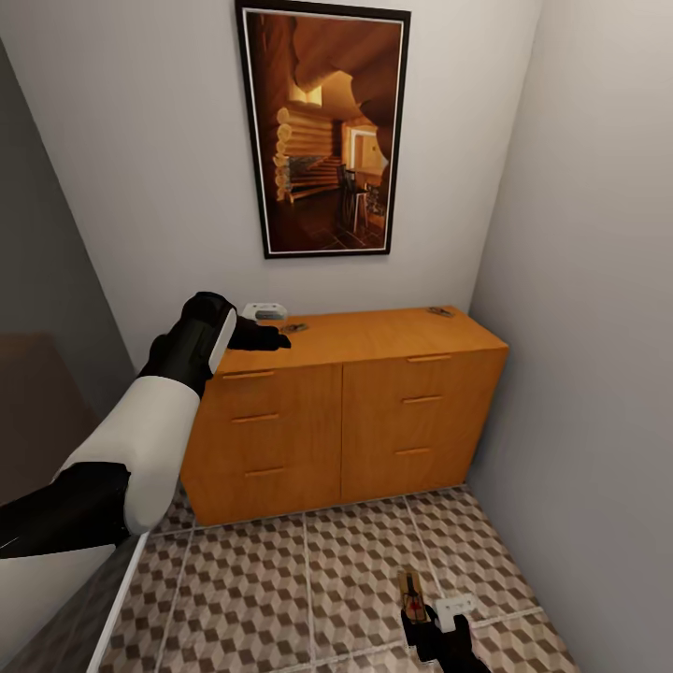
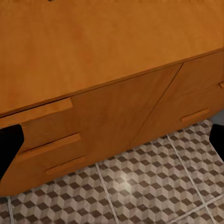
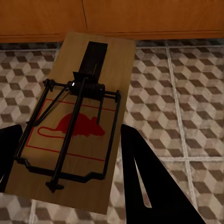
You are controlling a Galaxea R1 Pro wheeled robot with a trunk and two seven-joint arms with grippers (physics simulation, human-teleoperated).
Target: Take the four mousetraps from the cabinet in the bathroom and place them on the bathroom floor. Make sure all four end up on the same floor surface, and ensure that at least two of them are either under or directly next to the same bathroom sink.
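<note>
Left claw point(image 1: 266, 338): up over the cabinet point(image 1: 346, 411) top at its left end, black fingers in the air above the wood. Its wrist view looks down the drawer fronts to the tiles, with a dark fingertip point(image 2: 9, 147) at each edge and a wide gap between, nothing in it.
Right claw point(image 1: 425, 622): low over the bathroom floor point(image 1: 280, 589), near the right wall. It's clamped on a mousetrap point(image 3: 74, 121), a tan board with a red mouse print and black wire spring, one finger point(image 3: 154, 182) against each long side.
Held trap: sticks out ahead of the right claw, toward the cabinet base; whether it touches the tiles can't be told.
Second mousetrap point(image 1: 294, 327): on the cabinet top, just beyond the left claw's fingertips.
Third mousetrap point(image 1: 440, 311): on the far right corner of the cabinet top, well away from the left claw.
White device point(image 1: 264, 310): part of the left claw itself.
Framed picture point(image 1: 324, 131): on the wall above the cabinet.
</note>
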